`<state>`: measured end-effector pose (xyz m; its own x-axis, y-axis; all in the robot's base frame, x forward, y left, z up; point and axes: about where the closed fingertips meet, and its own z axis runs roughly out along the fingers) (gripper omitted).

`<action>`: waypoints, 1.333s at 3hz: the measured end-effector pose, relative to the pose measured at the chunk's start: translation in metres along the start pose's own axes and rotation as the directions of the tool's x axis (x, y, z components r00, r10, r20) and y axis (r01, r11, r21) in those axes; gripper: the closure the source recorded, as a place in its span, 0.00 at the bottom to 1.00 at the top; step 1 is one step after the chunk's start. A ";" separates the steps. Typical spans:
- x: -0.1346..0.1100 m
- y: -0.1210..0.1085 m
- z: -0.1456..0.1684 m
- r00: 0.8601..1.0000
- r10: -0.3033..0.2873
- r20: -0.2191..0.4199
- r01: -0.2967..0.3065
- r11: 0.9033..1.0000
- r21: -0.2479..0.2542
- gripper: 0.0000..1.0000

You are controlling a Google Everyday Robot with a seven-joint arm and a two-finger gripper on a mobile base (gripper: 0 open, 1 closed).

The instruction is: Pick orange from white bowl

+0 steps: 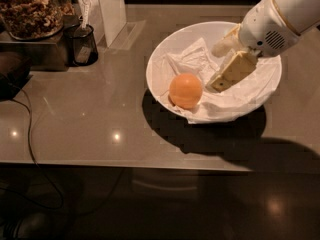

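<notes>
The orange (pixel 185 90) lies in the left part of the white bowl (pixel 159 59), on crumpled white paper (pixel 235 96). The bowl stands on the grey-brown counter at the right of the view. My gripper (pixel 215 70) reaches in from the upper right on a white arm (pixel 280 16). It hangs inside the bowl just right of the orange, with its cream fingers (pixel 231 73) pointing down-left at it. The gripper is open and empty, and a small gap separates it from the orange.
A glass jar of nuts (pixel 30 9) stands at the back left on a dark block. A small black mesh cup (pixel 82 44) and a white upright box (pixel 112 9) stand beside it. A dark cable (pixel 30 134) runs over the counter's left side. The counter's front edge (pixel 125 164) is near.
</notes>
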<state>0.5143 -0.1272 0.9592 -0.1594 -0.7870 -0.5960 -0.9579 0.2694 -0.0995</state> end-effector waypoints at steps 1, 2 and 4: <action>-0.005 0.003 0.023 1.000 -0.007 0.023 0.009 0.998 -0.067 0.26; -0.016 0.003 0.056 0.999 -0.030 0.033 0.035 0.986 -0.161 0.27; -0.032 -0.011 0.099 0.995 -0.087 0.053 0.098 0.963 -0.250 0.23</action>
<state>0.5539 -0.0503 0.9006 -0.0626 -0.7770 -0.6263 -0.9980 0.0438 0.0455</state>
